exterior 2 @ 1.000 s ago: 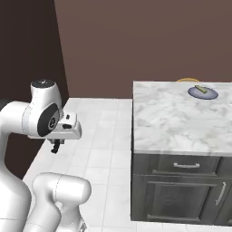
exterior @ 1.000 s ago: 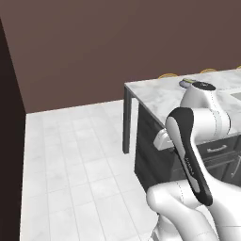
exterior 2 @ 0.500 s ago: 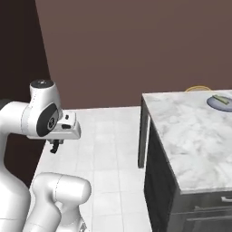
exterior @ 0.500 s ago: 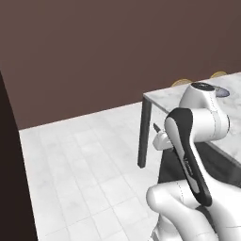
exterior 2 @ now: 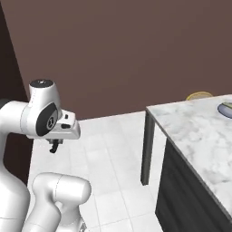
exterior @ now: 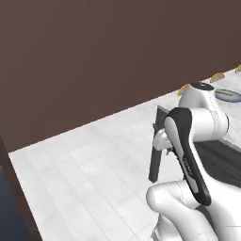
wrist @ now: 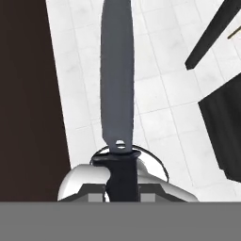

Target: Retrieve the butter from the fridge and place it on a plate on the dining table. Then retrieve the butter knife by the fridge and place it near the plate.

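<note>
Gripper [wrist: 121, 190] clenched on the butter knife [wrist: 117, 84] at its black handle; blade projects straight ahead. Judged light, rigid, slim, prone to twisting.

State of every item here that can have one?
Gripper: shut on the knife.
Knife: held by its black handle, blade pointing away from the hand, over the floor.
Plate: resting on the table, something small on it, too small to identify.
</note>
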{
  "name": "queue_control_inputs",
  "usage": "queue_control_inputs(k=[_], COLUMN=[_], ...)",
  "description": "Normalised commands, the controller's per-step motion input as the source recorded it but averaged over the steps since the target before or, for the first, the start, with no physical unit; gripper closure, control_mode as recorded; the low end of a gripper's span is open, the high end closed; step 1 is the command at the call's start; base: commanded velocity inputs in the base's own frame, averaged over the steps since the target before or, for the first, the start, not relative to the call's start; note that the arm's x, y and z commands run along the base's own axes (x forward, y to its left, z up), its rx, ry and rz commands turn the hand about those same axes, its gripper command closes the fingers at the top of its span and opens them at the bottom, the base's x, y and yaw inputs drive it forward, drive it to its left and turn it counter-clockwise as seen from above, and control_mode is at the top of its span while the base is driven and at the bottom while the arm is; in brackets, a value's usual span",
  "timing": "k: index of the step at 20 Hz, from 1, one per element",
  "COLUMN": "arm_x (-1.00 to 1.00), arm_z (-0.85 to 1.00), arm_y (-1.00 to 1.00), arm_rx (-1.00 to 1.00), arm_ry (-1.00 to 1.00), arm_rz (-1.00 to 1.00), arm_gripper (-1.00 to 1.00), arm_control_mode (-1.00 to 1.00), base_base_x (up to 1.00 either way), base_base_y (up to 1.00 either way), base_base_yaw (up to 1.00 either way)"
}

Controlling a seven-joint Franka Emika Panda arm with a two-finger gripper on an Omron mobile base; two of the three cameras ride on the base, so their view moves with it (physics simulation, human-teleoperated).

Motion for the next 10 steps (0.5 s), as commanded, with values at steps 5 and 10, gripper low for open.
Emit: queue_control_inputs(k=[5,10], arm_x=[0.00,0.00], arm_z=[0.00,0.00], arm_y=[0.00,0.00], arm_rx=[0.00,0.00], arm_ry=[0.00,0.00], arm_rz=[0.00,0.00], arm_gripper=[1.00,1.00], arm_control_mode=[1.00,1.00], base_base_x=[1.00,1.00], base_base_y=[0.94,0.98], base_base_yaw=[-0.39,-0.41])
